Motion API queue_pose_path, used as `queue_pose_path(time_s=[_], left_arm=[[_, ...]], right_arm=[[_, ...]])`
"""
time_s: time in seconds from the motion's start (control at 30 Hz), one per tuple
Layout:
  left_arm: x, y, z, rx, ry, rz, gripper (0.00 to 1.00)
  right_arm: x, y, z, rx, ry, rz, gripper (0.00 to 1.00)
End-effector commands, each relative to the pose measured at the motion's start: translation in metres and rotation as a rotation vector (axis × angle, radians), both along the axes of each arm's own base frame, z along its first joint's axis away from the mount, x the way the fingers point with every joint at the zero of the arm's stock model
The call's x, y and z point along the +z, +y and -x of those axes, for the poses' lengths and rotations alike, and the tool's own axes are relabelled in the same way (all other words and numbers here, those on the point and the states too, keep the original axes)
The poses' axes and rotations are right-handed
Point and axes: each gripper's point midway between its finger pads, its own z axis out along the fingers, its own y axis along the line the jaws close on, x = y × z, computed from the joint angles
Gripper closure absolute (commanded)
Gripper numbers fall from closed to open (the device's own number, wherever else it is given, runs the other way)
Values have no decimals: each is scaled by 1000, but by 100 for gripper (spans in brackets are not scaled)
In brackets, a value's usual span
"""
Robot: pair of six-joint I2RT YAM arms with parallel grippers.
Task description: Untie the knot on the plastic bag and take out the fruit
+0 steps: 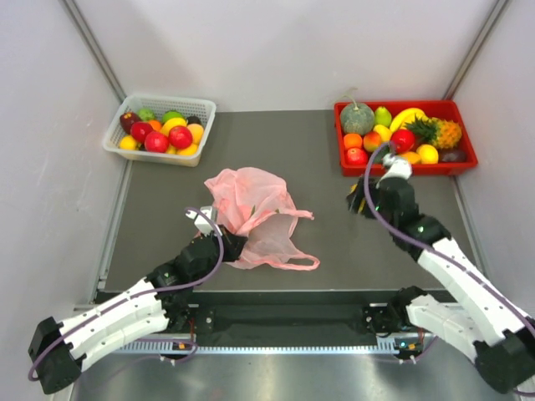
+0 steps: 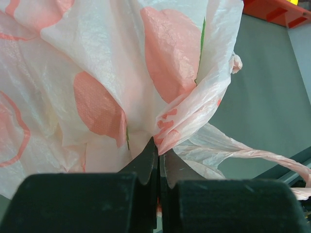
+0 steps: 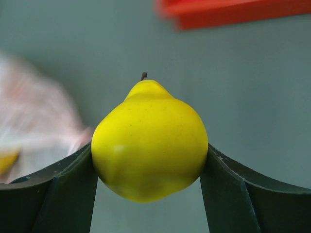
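Observation:
The pink-and-white plastic bag (image 1: pixel 251 209) lies crumpled in the middle of the grey table and fills the left wrist view (image 2: pixel 107 73). My left gripper (image 1: pixel 236 246) is shut on a fold of the bag's lower edge (image 2: pixel 159 145). The knot is out of view; two handle strips (image 1: pixel 294 264) trail loose and apart to the bag's right. My right gripper (image 1: pixel 354 200) hovers to the right of the bag, above the table in front of the red tray. Its jaws (image 3: pixel 149 148) are shut on a yellow pear-shaped fruit (image 3: pixel 148 145) with its stem up.
A white basket (image 1: pixel 206 117) full of mixed fruit stands at the back left. A red tray (image 1: pixel 401 170) with a melon, pineapple, banana and other fruit stands at the back right. Grey walls close in the table on three sides.

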Motion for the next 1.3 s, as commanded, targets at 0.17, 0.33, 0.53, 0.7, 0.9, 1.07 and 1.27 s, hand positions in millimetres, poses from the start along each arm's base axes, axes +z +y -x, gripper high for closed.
queue_pose_path(time_s=[0.17, 0.33, 0.53, 0.7, 0.9, 1.07, 1.27], left_arm=[[31, -10, -5, -10, -64, 84, 100], [32, -13, -4, -31, -65, 86, 100], [31, -15, -5, -43, -71, 72, 100], [31, -18, -5, -60, -74, 49, 100], [40, -16, -7, -52, -78, 38, 100], [45, -8, -5, -36, -79, 8, 100], [41, 7, -4, 16, -53, -37, 100]], right_arm=[[50, -143, -113, -622, -82, -30, 100], [53, -211, -172, -815, -42, -57, 100], [20, -264, -218, -933, 73, -46, 86], [2, -277, -242, -906, 114, -78, 37], [43, -261, -254, -770, -3, -161, 0], [97, -248, -230, -724, -118, -180, 0], [98, -176, -179, -477, -88, -219, 0]])
